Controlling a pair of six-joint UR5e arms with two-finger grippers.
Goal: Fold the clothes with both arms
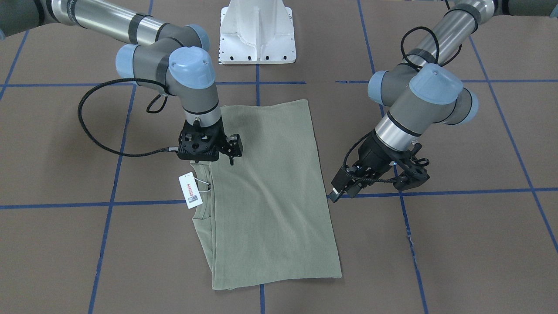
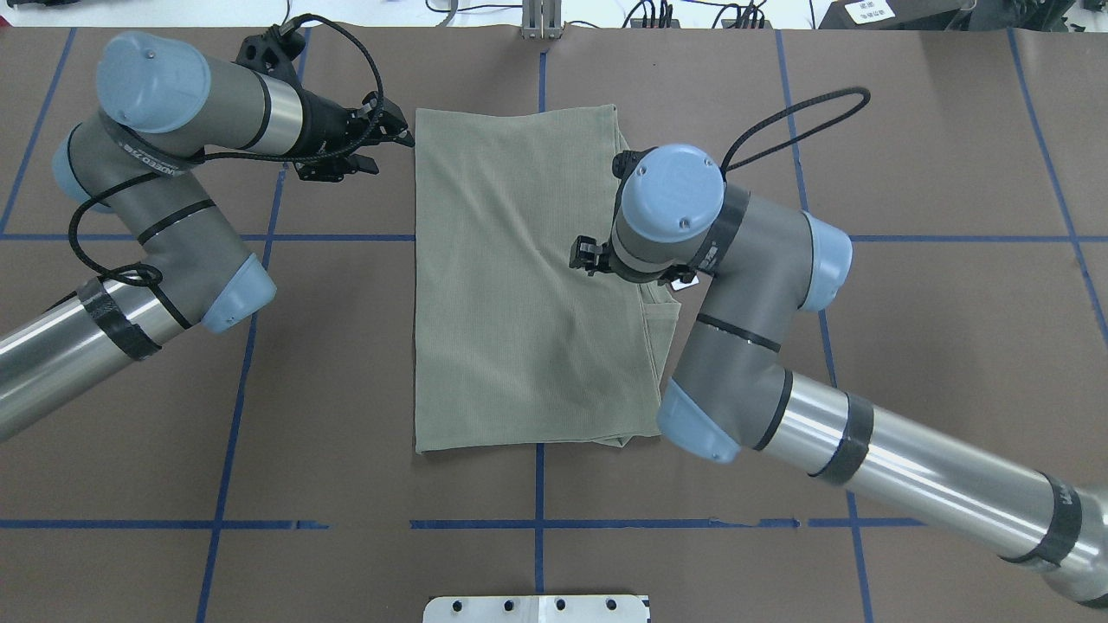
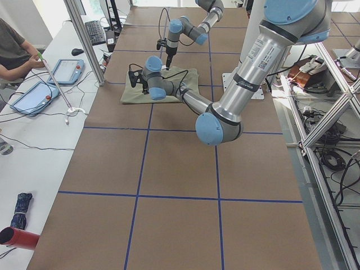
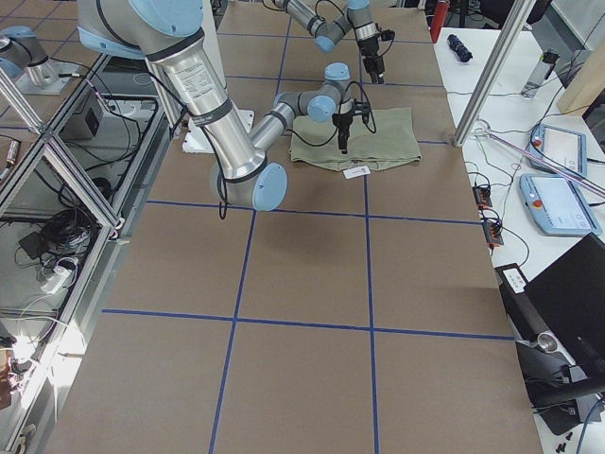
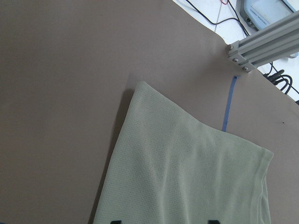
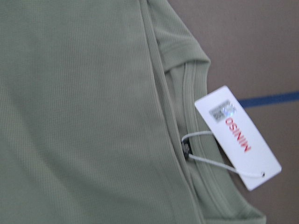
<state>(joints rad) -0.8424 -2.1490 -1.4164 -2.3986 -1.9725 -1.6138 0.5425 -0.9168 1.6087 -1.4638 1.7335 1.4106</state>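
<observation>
There is one shirt [image 1: 270, 187] with one white hang tag [image 1: 190, 190] on one bench [image 1: 457, 253]. Two arms show, left arm [image 1: 418, 100] and right arm [image 1: 192, 69], with two grippers: left gripper [image 1: 340, 192], right gripper [image 1: 231, 152]. One pedestal base [image 1: 257, 32] stands there.

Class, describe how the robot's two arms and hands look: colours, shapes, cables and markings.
Both the left arm and right arm are silver tubes with grey jointed housings, rounded light-blue caps and black bands. Black braided cables loop to the angular black left hand and right hand.
</observation>
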